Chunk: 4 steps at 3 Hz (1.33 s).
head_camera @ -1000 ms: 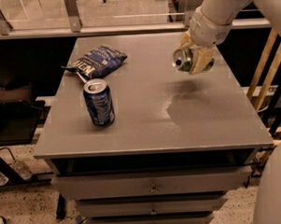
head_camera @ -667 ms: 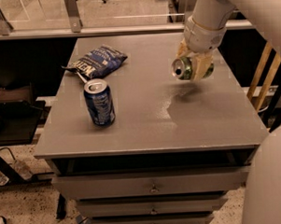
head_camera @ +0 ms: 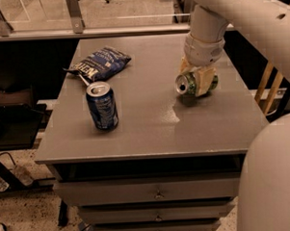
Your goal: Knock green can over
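Note:
The green can (head_camera: pixel 188 83) lies tilted on its side, silver top facing left toward the camera, low over the right part of the grey table (head_camera: pixel 145 132). My gripper (head_camera: pixel 197 76) is shut on the green can, its tan fingers (head_camera: pixel 206 79) around the can's body. The white arm comes down from the upper right. I cannot tell whether the can touches the tabletop.
A blue can (head_camera: pixel 102 106) stands upright at the table's left front. A blue chip bag (head_camera: pixel 100 63) lies behind it at the back left. The table has drawers below. A wooden rack (head_camera: pixel 266 85) stands to the right. A white robot body part fills the lower right corner.
The gripper with the green can has moved down and toward the table's front. The blue can and chip bag have not moved.

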Available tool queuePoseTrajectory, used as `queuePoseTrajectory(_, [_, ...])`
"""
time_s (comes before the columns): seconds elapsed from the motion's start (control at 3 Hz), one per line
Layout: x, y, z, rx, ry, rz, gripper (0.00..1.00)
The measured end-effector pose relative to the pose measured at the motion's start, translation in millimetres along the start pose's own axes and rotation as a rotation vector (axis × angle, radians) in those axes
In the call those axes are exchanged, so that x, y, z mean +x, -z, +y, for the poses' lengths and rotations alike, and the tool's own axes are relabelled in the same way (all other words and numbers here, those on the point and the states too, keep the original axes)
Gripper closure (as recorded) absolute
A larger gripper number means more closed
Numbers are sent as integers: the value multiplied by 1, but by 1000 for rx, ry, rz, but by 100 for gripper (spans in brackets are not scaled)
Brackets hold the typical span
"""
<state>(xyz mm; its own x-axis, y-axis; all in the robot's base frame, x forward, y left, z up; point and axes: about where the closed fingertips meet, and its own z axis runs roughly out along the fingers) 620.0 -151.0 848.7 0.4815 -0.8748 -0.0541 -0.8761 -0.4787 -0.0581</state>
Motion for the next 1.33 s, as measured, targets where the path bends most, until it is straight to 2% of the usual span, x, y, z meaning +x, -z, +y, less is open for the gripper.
queuePoseTrajectory(0.33, [-2, -9, 1, -19, -1, -1, 100])
queuePoseTrajectory(0.67, [-1, -11, -5, 2, 0, 2, 81])
queuePoseTrajectory(1.33, [0, -15, -13, 25, 0, 4, 35])
